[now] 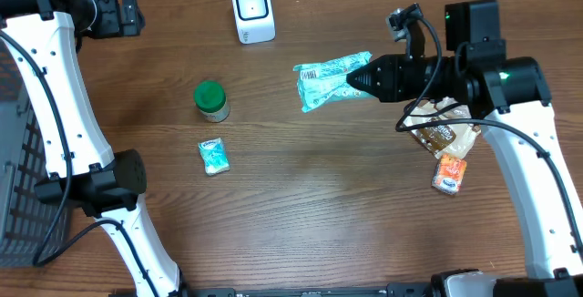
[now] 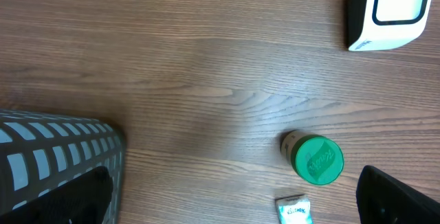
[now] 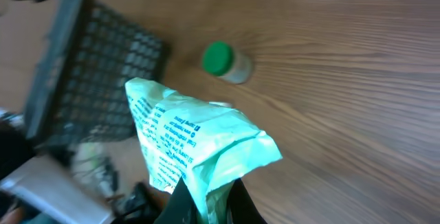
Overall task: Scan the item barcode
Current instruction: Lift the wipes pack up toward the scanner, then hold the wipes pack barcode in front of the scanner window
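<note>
The packet (image 1: 330,80) is hanging over the table, right of the scanner (image 1: 252,11), with the right gripper (image 1: 351,80) pinching its end tight. The left gripper (image 1: 132,13) is gaping wide and empty at the far left.

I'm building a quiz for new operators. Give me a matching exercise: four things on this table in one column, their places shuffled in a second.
Things
1 scanner
2 jar
3 pouch
4 orange packet

Places
A clamped in the right jaws
B far side of the table, middle
C beside the brown packet
D beside the small teal packet

Pairs: 1-B, 2-D, 3-A, 4-C
</note>
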You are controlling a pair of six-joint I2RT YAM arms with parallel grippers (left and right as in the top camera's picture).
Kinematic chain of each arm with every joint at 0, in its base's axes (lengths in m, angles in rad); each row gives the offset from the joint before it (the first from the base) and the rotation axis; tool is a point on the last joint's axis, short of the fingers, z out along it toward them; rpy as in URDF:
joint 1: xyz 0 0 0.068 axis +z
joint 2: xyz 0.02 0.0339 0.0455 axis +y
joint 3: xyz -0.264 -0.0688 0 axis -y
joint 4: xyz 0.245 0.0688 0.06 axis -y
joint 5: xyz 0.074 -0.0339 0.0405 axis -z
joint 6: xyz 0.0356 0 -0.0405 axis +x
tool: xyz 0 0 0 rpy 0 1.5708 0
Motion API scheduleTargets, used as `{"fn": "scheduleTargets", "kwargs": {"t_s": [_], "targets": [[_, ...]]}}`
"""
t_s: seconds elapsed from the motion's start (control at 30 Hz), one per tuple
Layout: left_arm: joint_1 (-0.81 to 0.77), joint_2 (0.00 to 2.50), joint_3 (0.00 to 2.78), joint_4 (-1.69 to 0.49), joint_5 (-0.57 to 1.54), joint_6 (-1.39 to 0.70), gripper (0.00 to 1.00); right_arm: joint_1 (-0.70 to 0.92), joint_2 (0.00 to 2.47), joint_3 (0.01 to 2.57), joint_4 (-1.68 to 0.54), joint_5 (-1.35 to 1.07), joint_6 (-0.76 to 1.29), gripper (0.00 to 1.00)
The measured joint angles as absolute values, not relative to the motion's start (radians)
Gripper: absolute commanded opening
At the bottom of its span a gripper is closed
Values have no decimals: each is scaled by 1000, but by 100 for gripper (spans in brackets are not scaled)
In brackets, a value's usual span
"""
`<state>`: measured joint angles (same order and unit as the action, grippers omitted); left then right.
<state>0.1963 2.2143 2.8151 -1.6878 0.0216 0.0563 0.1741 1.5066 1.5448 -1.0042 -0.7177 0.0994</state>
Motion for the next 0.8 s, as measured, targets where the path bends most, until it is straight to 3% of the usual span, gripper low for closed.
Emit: {"fn": "scheduleTargets", "kwargs": {"t_s": [0.17,0.4,0.63,0.8], "targets": [[196,2214,2815,-1688,21,56,99,236,1571,1643,-999,-548,153,4],[196,2214,2815,-1688,22,56,100,339,1856,2033,-957,-282,158,4],[196,2214,2815,-1687,21,56,100,515,2099,2114,-487,218,-65,4],[196,2214,2815,-1688,22,56,99,553,2254,2113,-198,380,-369,4]]}}
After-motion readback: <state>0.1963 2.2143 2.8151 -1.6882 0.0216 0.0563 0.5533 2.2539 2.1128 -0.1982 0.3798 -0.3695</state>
